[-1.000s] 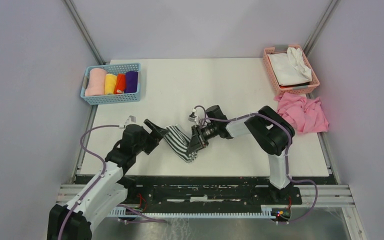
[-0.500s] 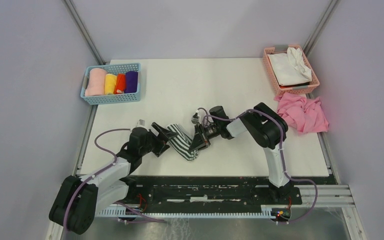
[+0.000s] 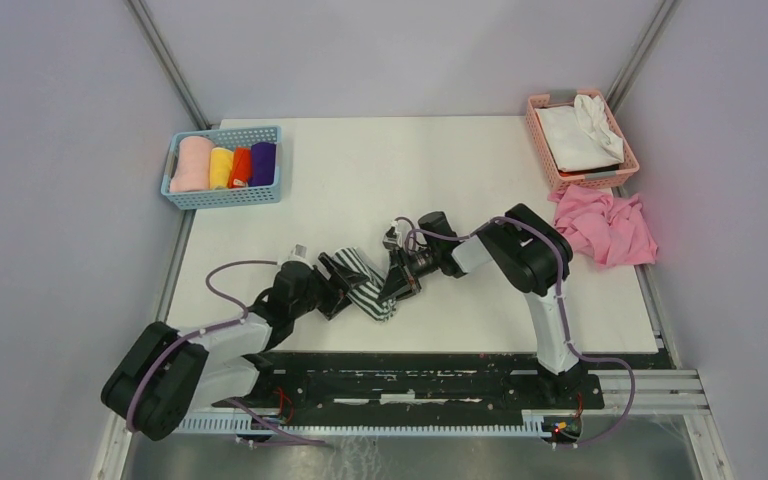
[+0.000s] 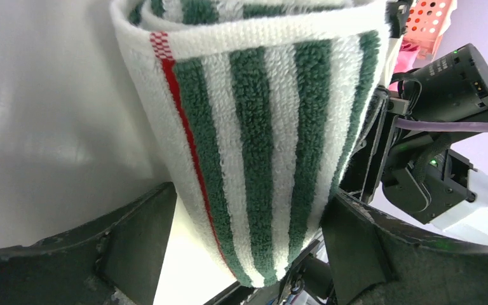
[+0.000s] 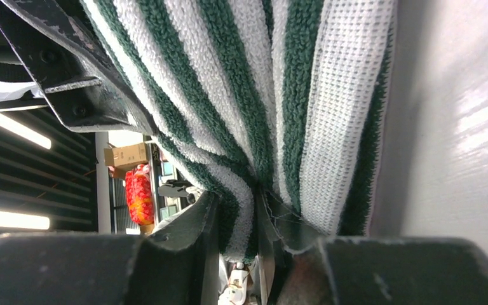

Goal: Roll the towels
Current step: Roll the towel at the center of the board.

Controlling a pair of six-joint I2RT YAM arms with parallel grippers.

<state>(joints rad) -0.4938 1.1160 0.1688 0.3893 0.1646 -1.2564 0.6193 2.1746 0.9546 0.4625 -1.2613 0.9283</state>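
The green-and-white striped towel (image 3: 364,283) lies rolled into a short tube near the table's front middle. My left gripper (image 3: 344,287) stands open around its left end. In the left wrist view the roll (image 4: 254,127) sits between the two fingers with a gap on the left side. My right gripper (image 3: 392,283) is shut on the roll's right end. The right wrist view shows a fold of striped towel (image 5: 241,82) pinched between its fingers (image 5: 197,241). A purple towel (image 3: 263,163) sits rolled in the blue basket (image 3: 222,196).
The blue basket at the back left also holds pink, yellow and orange rolls. A pink basket (image 3: 552,165) with a white cloth (image 3: 580,135) stands at the back right. A crumpled pink cloth (image 3: 605,228) lies just in front of it.
My left arm has swung right and lower, bringing its open jaws around the roll's left end. The right gripper shifted slightly and keeps its hold.
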